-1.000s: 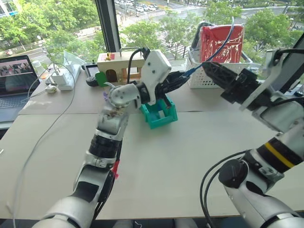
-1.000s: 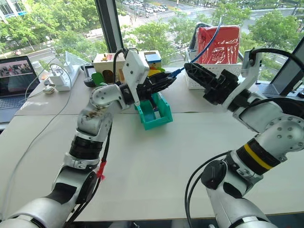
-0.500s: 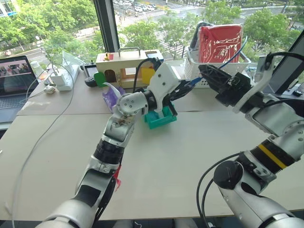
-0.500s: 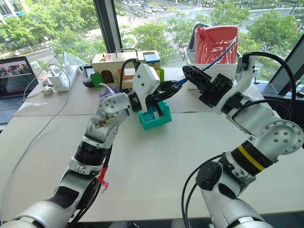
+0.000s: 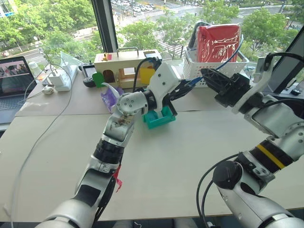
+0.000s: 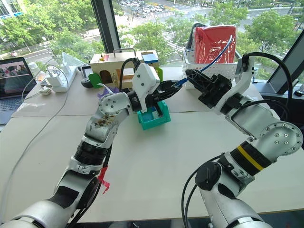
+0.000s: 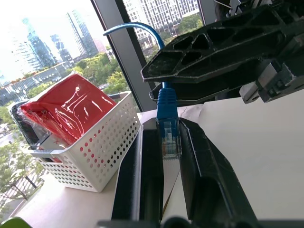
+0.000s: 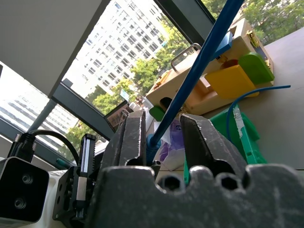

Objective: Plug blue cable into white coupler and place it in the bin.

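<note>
Jaws of left gripper point(image 7: 164, 156) clamp blue cable point(image 7: 167, 124) plug.

Both arms raised in front of the torso, wrists close together above the table. Left arm reaches forward and angles toward the right; its white wrist housing sits high, fingers pointing right and slightly up. Left gripper point(image 6: 172, 87) clamped tight, the two black fingers point(image 7: 147, 166) pinching the clear plug end of the blue cable point(image 7: 167, 128) between them. Right arm bends sharply at the elbow, forearm coming back across toward the left. Right gripper point(image 6: 192, 78) points at the left one, tips nearly meeting it. Its fingers point(image 8: 130, 137) stand partly apart, the cable running up between them; grip there cannot be judged.
</note>
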You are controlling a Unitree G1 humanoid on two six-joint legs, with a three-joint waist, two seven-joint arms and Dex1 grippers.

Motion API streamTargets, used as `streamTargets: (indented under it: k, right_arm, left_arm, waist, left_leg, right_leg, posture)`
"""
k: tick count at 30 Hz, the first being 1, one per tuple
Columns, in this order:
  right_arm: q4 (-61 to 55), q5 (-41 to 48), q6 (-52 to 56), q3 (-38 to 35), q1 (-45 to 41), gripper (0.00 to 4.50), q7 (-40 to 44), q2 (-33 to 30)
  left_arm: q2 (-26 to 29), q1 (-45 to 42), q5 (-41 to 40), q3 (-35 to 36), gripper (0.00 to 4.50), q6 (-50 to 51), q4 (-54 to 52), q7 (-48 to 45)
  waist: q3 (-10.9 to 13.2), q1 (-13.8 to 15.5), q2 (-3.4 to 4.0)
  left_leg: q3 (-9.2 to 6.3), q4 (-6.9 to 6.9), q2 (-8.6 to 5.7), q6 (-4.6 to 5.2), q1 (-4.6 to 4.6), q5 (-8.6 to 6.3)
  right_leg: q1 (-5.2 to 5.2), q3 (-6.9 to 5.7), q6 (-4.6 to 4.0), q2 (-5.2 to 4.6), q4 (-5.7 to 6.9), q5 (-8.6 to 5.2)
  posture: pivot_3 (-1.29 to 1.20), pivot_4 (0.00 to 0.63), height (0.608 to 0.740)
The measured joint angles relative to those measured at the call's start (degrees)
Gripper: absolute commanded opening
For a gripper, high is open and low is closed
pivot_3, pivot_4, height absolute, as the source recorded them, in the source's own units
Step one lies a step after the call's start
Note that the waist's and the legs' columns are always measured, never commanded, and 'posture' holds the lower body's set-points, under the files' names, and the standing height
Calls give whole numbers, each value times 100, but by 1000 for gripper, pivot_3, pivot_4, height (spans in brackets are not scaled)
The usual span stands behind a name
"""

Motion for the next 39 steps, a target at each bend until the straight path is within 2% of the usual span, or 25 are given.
streamTargets:
  k: [9, 18, 26, 29, 34, 39]
  right_arm:
    - [218, 910, -959, 768, 448, 2388, -470, -604]
    - [236, 1568, -1892, 1510, 755, 2388, -499, -1252]
    - [282, 1760, -2493, 1938, 973, 2388, -490, -1554]
    - [284, 1774, -2674, 2072, 1080, 1728, -445, -1580]
    - [272, 1778, -2918, 2242, 1087, 28, -274, -1708]
    - [270, 1779, -3111, 2337, 1159, 28, -232, -1720]
  left_arm:
    - [-16, 0, -1, 3, 83, -42, -1, 51]
    - [-52, 43, -96, 7, 83, -42, -26, 67]
    - [-50, 60, -108, 6, 83, -40, -28, 71]
    - [-41, 75, -111, -1, 83, -30, -27, 71]
    - [-42, 130, -111, -12, 83, 0, -26, 80]
    - [-49, 130, -113, -13, 83, 48, -27, 103]
  waist:
    - [1, -4, 0]
    - [1, 4, 0]
    - [1, 13, 0]
    - [1, 11, 0]
    - [1, 12, 0]
    - [1, 17, 0]
  left_leg:
    - [0, 0, 0, 1, 0, 0]
    - [0, 1, 0, 1, -4, 0]
    - [0, 0, 0, 2, -8, -1]
    - [0, 0, 0, 2, -9, -1]
    - [0, 0, 0, 2, -8, -1]
    - [0, 0, 0, 2, -9, -1]
  right_leg:
    - [0, 0, 0, 0, -5, 0]
    - [0, 0, 1, 0, -24, 0]
    - [2, 0, 1, 0, -56, 0]
    - [3, 0, 0, 0, -57, 0]
    - [3, 0, 1, 0, -57, 0]
    - [3, 0, 1, 0, -58, 0]
  posture:
    - [0, 150, 740]
    - [0, 150, 740]
    - [0, 150, 740]
    - [0, 150, 740]
    - [0, 150, 740]
    - [0, 150, 740]
